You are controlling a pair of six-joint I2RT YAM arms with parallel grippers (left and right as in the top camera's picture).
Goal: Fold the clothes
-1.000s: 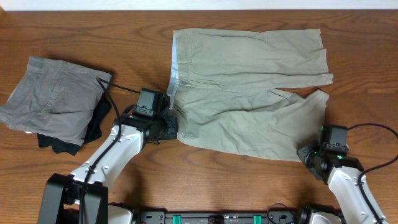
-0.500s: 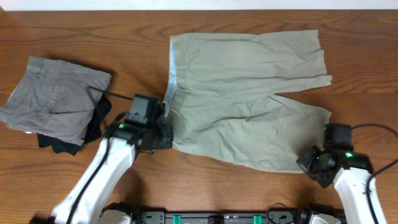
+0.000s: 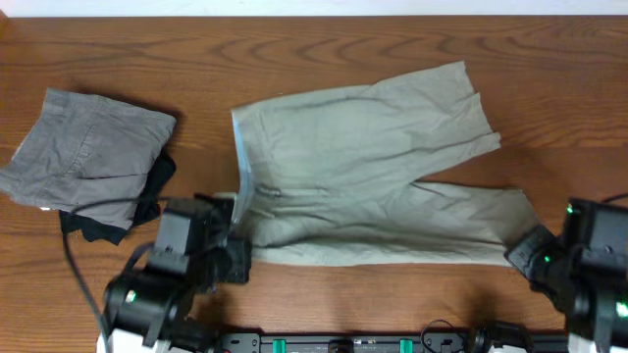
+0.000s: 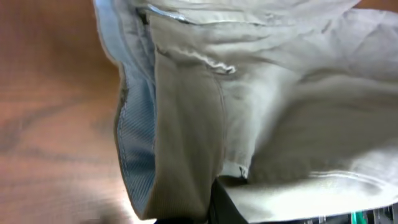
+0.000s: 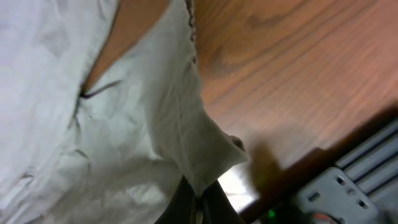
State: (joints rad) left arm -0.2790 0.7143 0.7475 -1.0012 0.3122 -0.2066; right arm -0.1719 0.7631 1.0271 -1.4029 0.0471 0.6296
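we see from above a pair of khaki-green shorts [image 3: 363,167] on a wooden table [image 3: 118,49], stretched between two robot arms at the near edge. the left gripper [image 3: 235,260] is at the near corner of the waistband [image 3: 242,176]. its wrist view shows one dark finger [image 4: 224,208] pressed into a fold of the cloth, so we read it as clenched on the shorts. just above and to the left of that finger, the waistband is turned outward and shows its pale blue lining [image 4: 134,149]. the right gripper [image 3: 525,257] is at the outer hem corner of the near leg. in its wrist view the two dark fingers [image 5: 183,205] are closed together with a point of pale fabric pinched between them, so it is grasping the shorts. the rest of the leg spreads up and to the left of those fingers, and bare wood lies to their right. the near leg runs as a narrow, creased band from one gripper to the other. the far leg lies flatter beyond both grippers and slants away from the near one. well to the left of the left gripper and farther from the near edge are grey folded shorts [image 3: 83,157], resting on a small black garment [image 3: 147,196] that peeks out along their near edge. both are apart from the khaki-green shorts.
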